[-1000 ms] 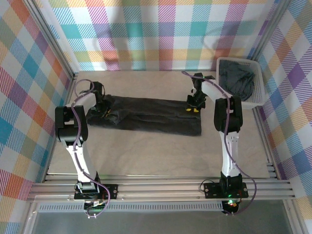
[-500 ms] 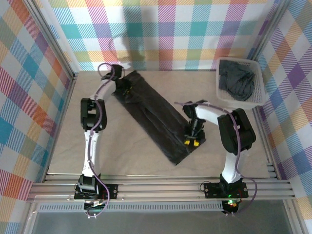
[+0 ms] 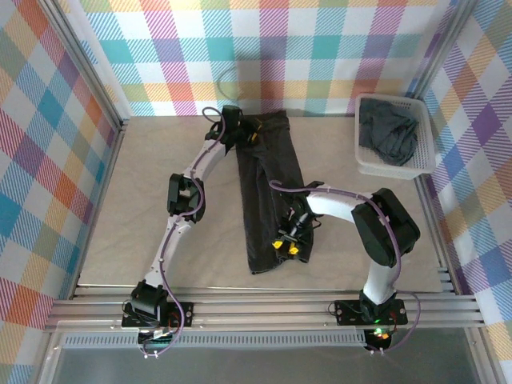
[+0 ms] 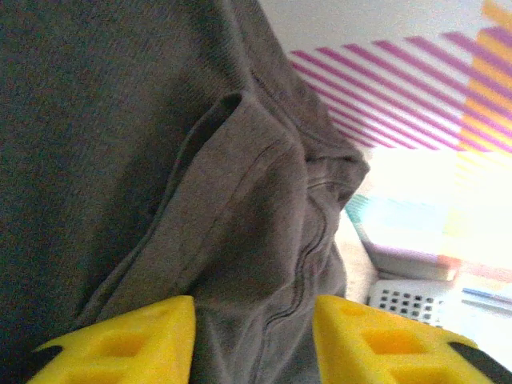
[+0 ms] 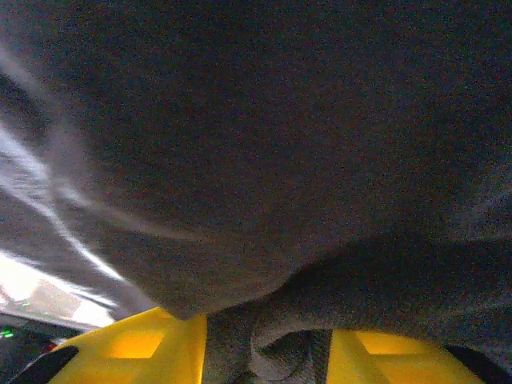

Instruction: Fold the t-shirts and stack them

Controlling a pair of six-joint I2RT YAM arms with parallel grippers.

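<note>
Checked pastel walls [image 3: 264, 56] close in a beige table [image 3: 144, 200]. Down its middle lies a dark t-shirt [image 3: 268, 192], folded into a long narrow strip that runs from the far wall toward the arm bases. The left gripper [image 3: 246, 134] sits over the strip's far end; its wrist view shows the yellow fingers parted, with cloth lying across the gap rather than squeezed in it. The right gripper [image 3: 286, 245] is at the strip's near end, on its right edge. Its wrist view is dark and very close, but it seems to show a bunched fold of cloth caught between narrow-set jaws. A second t-shirt [image 3: 388, 132] is heaped in the white basket [image 3: 380, 166] at the far right. I judge the lengthwise folds done and the crosswise fold in hand. Next, one end needs a firm pinch at both corners, then a carry over the other end, laid flat without dragging the layers askew.
</note>
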